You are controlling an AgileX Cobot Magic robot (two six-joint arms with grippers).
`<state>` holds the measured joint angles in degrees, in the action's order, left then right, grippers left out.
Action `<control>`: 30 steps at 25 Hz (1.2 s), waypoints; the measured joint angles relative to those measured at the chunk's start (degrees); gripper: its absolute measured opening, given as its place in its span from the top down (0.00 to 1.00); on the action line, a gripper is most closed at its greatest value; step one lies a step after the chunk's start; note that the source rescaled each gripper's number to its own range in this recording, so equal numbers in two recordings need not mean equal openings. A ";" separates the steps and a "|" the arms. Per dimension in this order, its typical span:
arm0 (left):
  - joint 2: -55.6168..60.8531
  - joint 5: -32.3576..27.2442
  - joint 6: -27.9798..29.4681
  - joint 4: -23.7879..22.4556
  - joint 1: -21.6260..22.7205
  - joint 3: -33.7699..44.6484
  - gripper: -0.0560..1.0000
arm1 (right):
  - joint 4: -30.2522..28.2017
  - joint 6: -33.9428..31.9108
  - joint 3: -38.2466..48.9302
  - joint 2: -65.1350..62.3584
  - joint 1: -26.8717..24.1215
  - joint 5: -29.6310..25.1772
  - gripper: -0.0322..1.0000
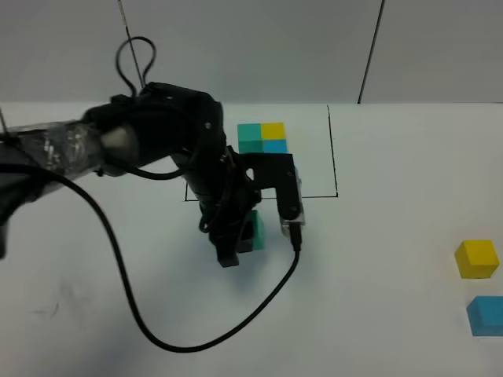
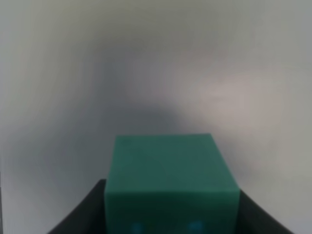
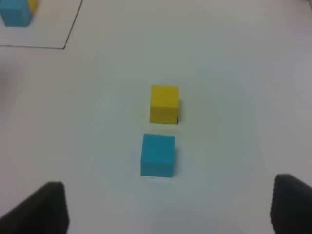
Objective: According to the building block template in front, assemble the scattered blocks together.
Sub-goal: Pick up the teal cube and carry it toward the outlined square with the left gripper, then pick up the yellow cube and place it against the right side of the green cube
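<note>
On the left of a white table (image 1: 94, 314), the left gripper (image 1: 238, 242) is clamped on the teal-green block (image 1: 255, 232), held low just in front of the black drawn frame (image 1: 333, 149), probably so the copy gets built close to the building block template (image 1: 266, 137) (an L of teal, yellow and blue cubes inside that frame). Far to the right, well apart, the yellow block (image 1: 477, 259) and light blue block (image 1: 487, 314) sit near each other without touching, not yet joined. The right gripper (image 3: 165, 207), visible only from its wrist camera, hangs above that pair with jaws spread and empty, seemingly ready to fetch one.
</note>
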<state>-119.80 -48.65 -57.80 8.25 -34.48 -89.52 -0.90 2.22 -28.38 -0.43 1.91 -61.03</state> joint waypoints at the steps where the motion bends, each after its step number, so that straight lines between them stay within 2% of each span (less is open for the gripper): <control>1: -1.86 -0.65 -0.05 -0.37 -0.63 -1.90 0.94 | 0.00 0.00 0.00 0.00 0.00 0.00 0.28; 6: -9.48 -7.88 -0.11 -0.84 -1.53 -9.53 0.95 | 0.00 0.00 0.00 0.00 0.00 0.00 0.28; 10: -12.43 -11.58 -0.73 -1.66 -1.53 -11.15 0.95 | 0.00 0.00 0.00 0.00 0.00 0.00 0.28; 16: -13.20 -12.07 -0.53 -3.76 -1.57 -11.31 0.95 | 0.00 0.00 0.00 0.00 0.00 0.00 0.28; 22: -13.20 -12.25 7.01 -5.08 -1.57 -11.33 0.94 | 0.00 0.00 0.00 0.00 0.00 0.00 0.28; 23: -13.20 -12.25 7.65 -5.16 -1.57 -11.33 0.89 | 0.00 0.00 0.00 0.00 0.00 0.00 0.28; 24: -13.20 -12.37 8.31 -5.40 -1.57 -11.33 0.79 | 0.00 0.00 0.00 0.00 0.00 0.00 0.28; 25: -13.08 -12.44 8.69 -5.59 -1.57 -11.33 0.67 | 0.00 0.00 0.00 0.00 0.00 0.00 0.28; 28: -11.29 -12.38 9.27 -5.85 -1.57 -11.33 0.21 | 0.00 0.00 0.00 0.00 0.00 0.00 0.28; 30: -8.40 -12.16 10.16 -5.50 -1.57 -11.33 0.05 | 0.00 0.00 0.00 0.00 0.00 0.00 0.28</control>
<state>-128.20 -60.81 -47.64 2.75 -36.05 -100.85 -0.90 2.22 -28.38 -0.43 1.91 -61.03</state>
